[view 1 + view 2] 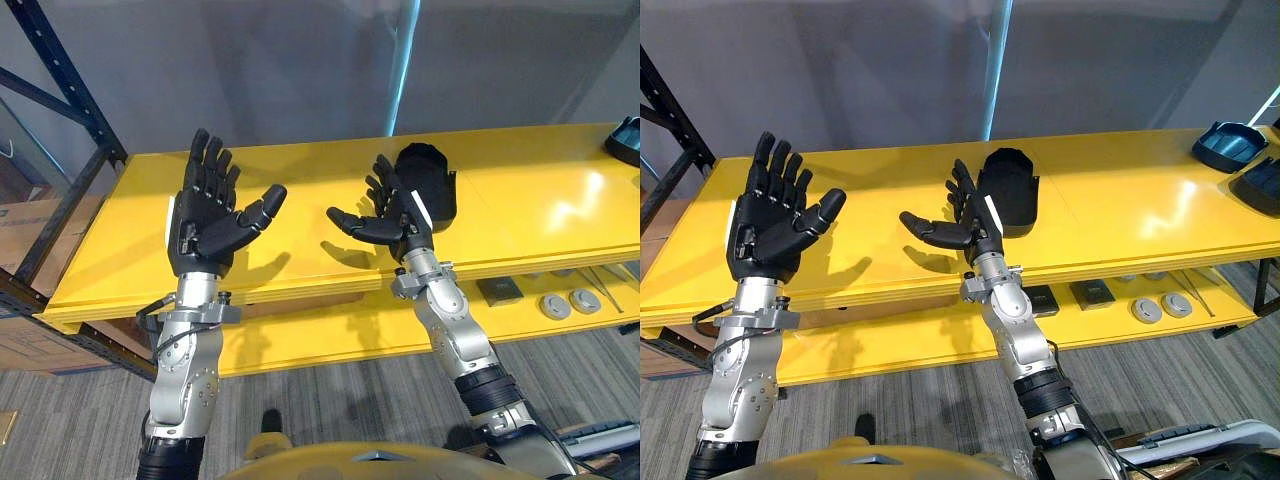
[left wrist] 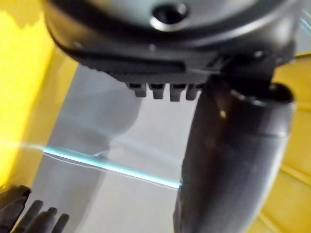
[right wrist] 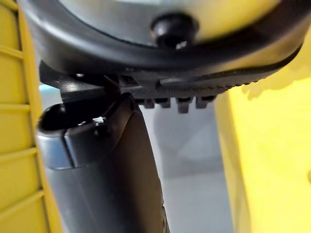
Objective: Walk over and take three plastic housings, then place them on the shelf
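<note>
The yellow shelf (image 1: 520,210) spans the view, carried on a dark steel rack upright (image 1: 60,80) at its left end. Both hands are raised over the shelf's front edge. The left hand (image 1: 200,225) is spread wide, fingers straight and thumb out to the side, holding nothing. The right hand (image 1: 392,222) is likewise open and empty, its fingers loosely extended and the thumb pointing toward the left hand. A black plastic housing (image 1: 432,185) lies on the shelf top just behind the right hand's fingers; whether they touch it cannot be told. Two more dark housings (image 1: 1230,145) sit at the shelf's far right end, well apart from both hands. On the lower level lie a dark square piece (image 1: 497,290) and round grey discs (image 1: 555,305).
</note>
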